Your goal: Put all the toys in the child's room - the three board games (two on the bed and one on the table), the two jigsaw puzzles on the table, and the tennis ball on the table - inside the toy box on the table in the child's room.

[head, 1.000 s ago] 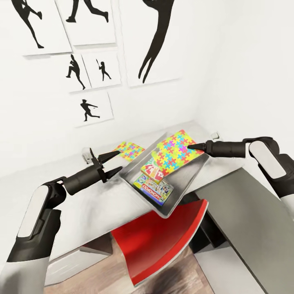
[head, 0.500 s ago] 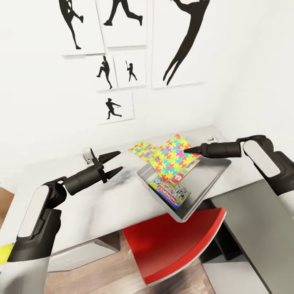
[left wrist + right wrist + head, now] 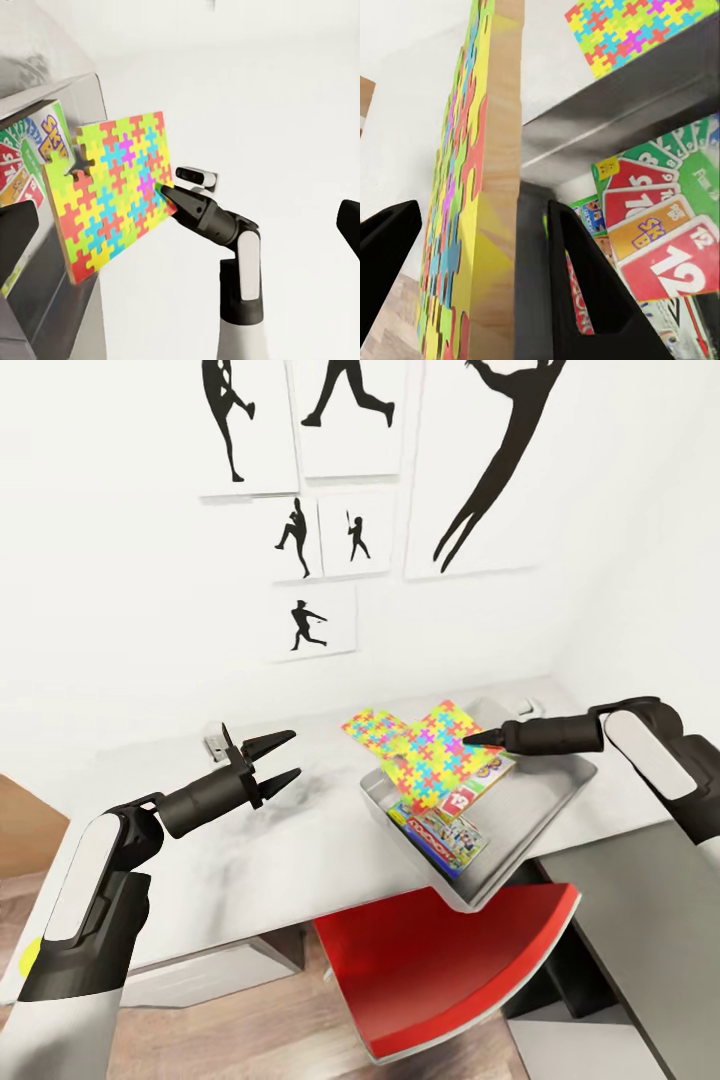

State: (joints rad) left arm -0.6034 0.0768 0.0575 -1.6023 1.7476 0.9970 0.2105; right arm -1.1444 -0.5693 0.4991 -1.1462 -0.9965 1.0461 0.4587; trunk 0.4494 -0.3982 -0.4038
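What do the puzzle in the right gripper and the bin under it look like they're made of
The puzzle looks like wood: its bare edge shows pale grain, and the face carries printed colours. The bin looks like brushed metal, grey with a soft sheen, though moulded plastic is possible.

Left gripper (image 3: 272, 761) hovers agape; right gripper (image 3: 470, 739) pinched.
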